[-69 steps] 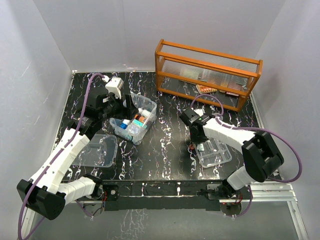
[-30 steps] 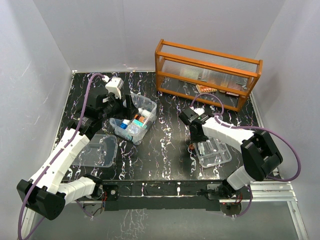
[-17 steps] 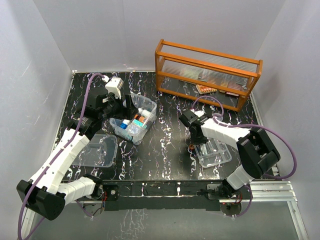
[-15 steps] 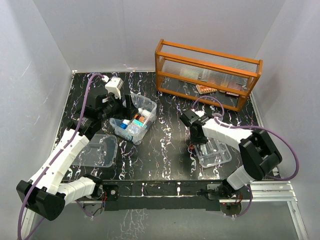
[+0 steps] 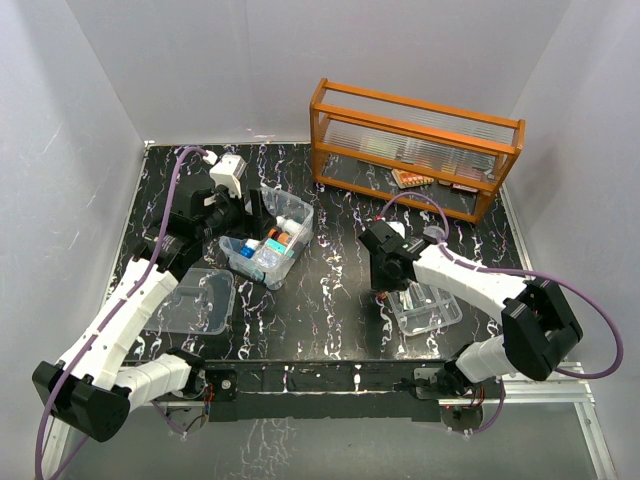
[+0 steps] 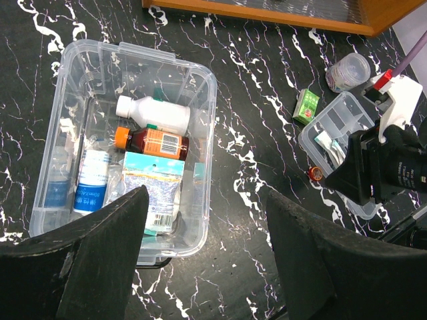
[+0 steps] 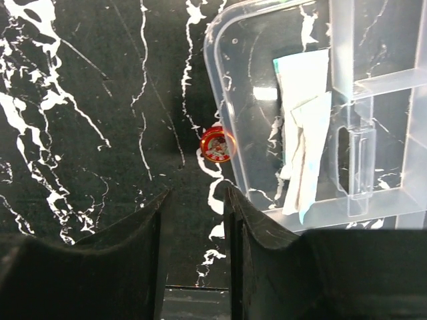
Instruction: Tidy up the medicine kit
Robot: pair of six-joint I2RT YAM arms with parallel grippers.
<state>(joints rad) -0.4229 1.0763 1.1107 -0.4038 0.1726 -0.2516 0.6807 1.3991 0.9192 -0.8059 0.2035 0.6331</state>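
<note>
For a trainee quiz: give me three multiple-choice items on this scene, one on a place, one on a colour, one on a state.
1. The red disc lies: A in the kit; B on the table beside the tray; C in the left gripper.
2. The brown bottle has a cap that is: A orange; B blue; C white.
3. The left gripper is: A shut on a bottle; B shut, empty; C open, empty.

1 B: the right wrist view shows it on the marble just outside the tray's rim.
2 A: the left wrist view shows it orange.
3 C: its fingers stand wide apart above the kit, holding nothing.
</note>
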